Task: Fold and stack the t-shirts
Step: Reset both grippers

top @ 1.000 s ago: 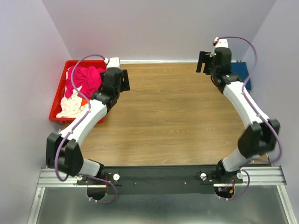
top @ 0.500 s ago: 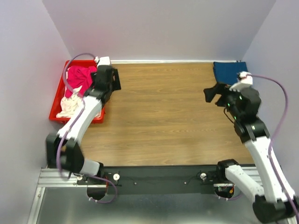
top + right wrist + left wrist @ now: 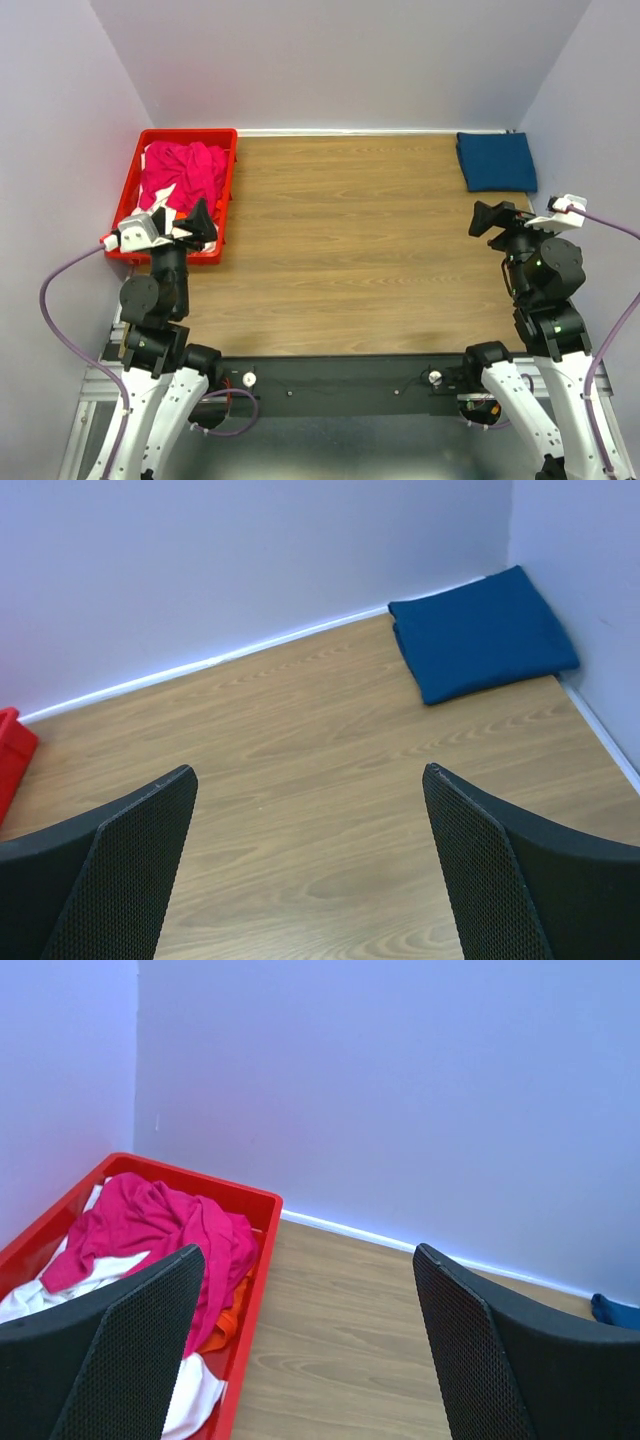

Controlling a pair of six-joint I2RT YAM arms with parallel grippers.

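A dark navy t-shirt [image 3: 496, 161] lies folded flat at the table's far right corner; it also shows in the right wrist view [image 3: 480, 632]. A magenta-pink t-shirt [image 3: 182, 170] lies crumpled in the red crate [image 3: 190, 133] at the far left, over a white shirt [image 3: 195, 1395] and an orange one [image 3: 225, 1328]. My left gripper [image 3: 200, 222] is open and empty, held by the crate's near right corner. In its wrist view [image 3: 310, 1260] the jaws stand wide apart. My right gripper [image 3: 490, 218] is open and empty, well short of the navy shirt, with its jaws wide apart [image 3: 308, 772].
The wooden table [image 3: 350, 250] is walled at the back and on both sides. The crate's rim [image 3: 200, 1175] stands against the left wall. Both arms are folded back near their bases at the near edge.
Both arms have drawn back from the far side to the near edge. The left came back over the crate's near end, the right away from the far right corner, uncovering the folded navy shirt.
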